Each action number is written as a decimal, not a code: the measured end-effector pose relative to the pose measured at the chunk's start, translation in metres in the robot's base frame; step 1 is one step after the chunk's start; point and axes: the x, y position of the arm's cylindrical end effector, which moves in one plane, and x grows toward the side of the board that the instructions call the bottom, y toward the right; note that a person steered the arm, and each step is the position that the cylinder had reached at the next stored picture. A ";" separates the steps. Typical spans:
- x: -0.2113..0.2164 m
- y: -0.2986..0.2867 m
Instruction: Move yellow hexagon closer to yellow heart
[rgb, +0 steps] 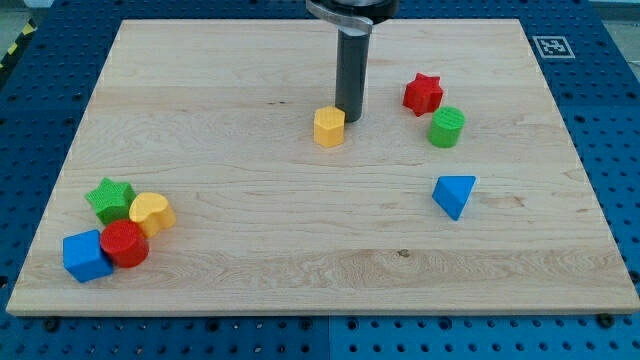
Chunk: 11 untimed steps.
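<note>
The yellow hexagon (329, 127) sits near the middle of the wooden board, toward the view's top. My tip (350, 118) stands just to the right of it and slightly above, touching or almost touching its upper right side. The yellow heart (151, 212) lies far off at the view's lower left, in a cluster with other blocks. The rod rises straight up from the tip to the view's top edge.
Around the yellow heart are a green star (110, 199), a red cylinder (124, 243) and a blue cube (86, 255). At the right are a red star (423, 94), a green cylinder (446, 127) and a blue triangle (455, 194). The board's (300, 280) edges border a blue pegboard.
</note>
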 end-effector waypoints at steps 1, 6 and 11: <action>0.016 0.000; 0.050 -0.044; 0.092 -0.172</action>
